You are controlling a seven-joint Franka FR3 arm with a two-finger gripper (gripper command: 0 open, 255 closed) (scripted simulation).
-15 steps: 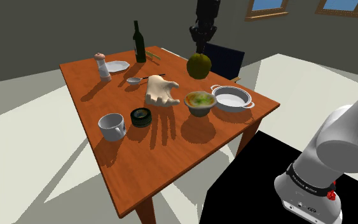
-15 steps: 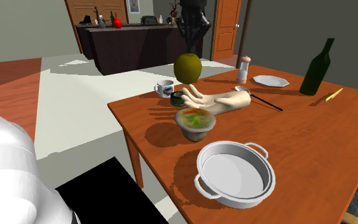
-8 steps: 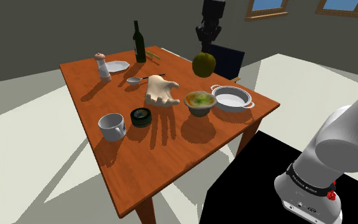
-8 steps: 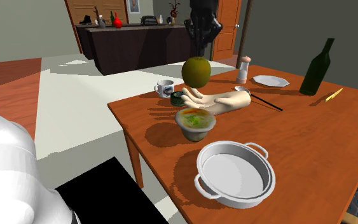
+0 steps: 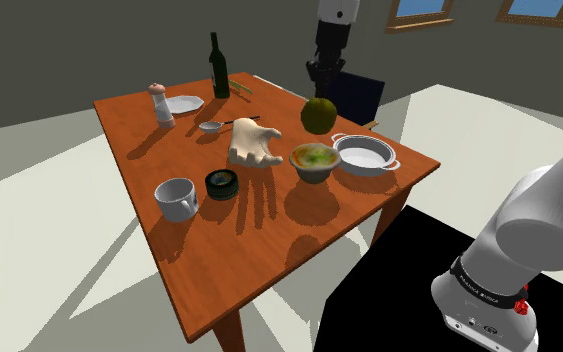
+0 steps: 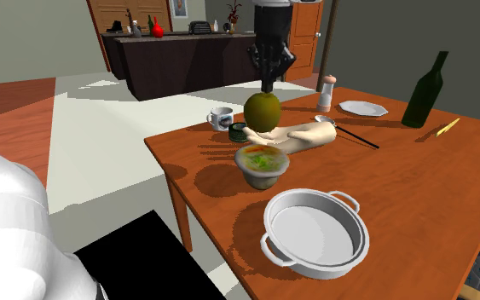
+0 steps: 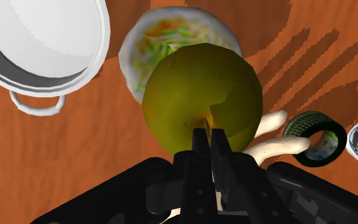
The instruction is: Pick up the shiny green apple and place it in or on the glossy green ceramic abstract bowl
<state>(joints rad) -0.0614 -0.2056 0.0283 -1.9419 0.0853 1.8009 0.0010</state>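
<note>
The yellow-green apple (image 5: 317,115) hangs in the air just above the small bowl (image 5: 311,172) with green and orange inside. My gripper (image 5: 321,96) points straight down and is shut on the top of the apple. In the second exterior view the apple (image 6: 263,111) hangs under the gripper (image 6: 268,88), a short gap above the bowl (image 6: 262,177). In the wrist view the fingers (image 7: 201,141) pinch the apple (image 7: 196,95), which covers part of the bowl (image 7: 126,63) below it.
A white two-handled pan (image 5: 364,155) stands right beside the bowl. A pale hand-shaped object (image 5: 252,143), a dark round ring (image 5: 221,183), a white mug (image 5: 176,197), a shaker (image 5: 161,103), a plate (image 5: 184,104) and a dark bottle (image 5: 218,68) share the wooden table (image 5: 149,150).
The gripper has carried the apple a little sideways and then lowered it toward the bowl. Nothing else on the table has moved.
</note>
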